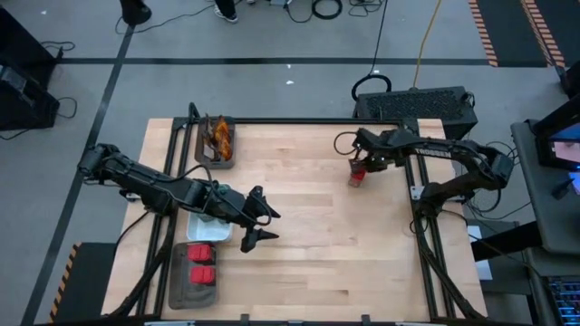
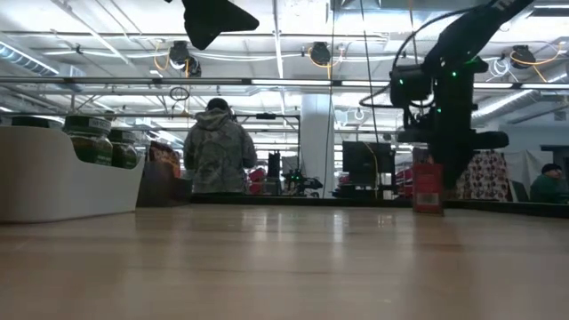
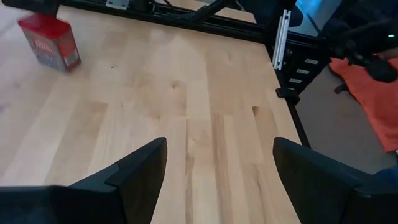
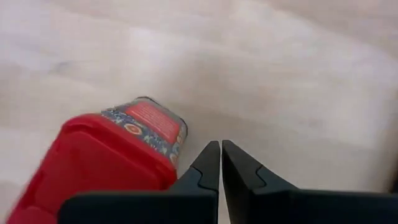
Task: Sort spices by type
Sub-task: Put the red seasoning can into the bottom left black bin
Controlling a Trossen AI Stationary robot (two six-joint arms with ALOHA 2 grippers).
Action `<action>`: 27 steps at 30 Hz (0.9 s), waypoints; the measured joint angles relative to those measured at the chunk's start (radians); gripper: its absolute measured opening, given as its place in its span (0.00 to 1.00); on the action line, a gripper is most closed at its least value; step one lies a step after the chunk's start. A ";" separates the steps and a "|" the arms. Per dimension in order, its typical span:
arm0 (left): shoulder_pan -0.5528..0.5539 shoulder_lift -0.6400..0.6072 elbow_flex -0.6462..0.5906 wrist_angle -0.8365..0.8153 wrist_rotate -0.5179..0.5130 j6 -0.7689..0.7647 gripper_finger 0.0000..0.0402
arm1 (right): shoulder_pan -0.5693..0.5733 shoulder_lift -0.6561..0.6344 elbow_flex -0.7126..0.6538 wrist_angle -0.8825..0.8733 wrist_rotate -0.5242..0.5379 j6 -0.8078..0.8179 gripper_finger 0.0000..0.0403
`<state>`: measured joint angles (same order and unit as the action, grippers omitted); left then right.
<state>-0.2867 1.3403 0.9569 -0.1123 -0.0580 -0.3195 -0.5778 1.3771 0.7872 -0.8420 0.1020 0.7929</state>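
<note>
A red boxy packet [image 1: 357,177] stands upright on its base at the table's far right, also in the low view [image 2: 428,188] and the left wrist view [image 3: 50,42]. My right gripper [image 1: 361,166] points down, shut, right beside the packet's top [image 4: 124,155]. My left gripper [image 1: 263,226] hovers open over the table's left-middle, nothing between its fingers [image 3: 219,142]. At the left stand three trays: a tray of brown-orange sachets [image 1: 217,140], a white tray [image 1: 207,228] with green-lidded jars [image 2: 89,138], and a grey tray of red packets [image 1: 201,267]. My right gripper [image 4: 220,144] comes from above with its shut fingers close against the side of the red packet's upper end [image 4: 171,140]. I cannot tell whether the finger's outer side touches it. The packet stands on the table.
Bare wood fills the table's middle and near right [image 1: 344,254]. A black case [image 1: 417,104] sits beyond the far edge. A black frame rail [image 3: 280,37] runs along the table's right side. A person [image 2: 218,147] stands in the room behind.
</note>
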 joint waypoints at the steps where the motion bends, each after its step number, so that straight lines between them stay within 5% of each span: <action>1: 0.000 0.000 0.000 0.000 0.000 0.010 0.73 | 0.023 -0.002 0.000 0.016 -0.008 0.021 0.00; 27: 0.019 0.000 0.000 -0.009 -0.010 0.089 0.73 | 0.584 0.180 0.002 0.692 -0.008 0.450 0.00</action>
<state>-0.2676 1.3403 0.9569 -0.1211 -0.0683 -0.2307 0.0064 1.5574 0.7887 -0.1503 0.0935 1.2426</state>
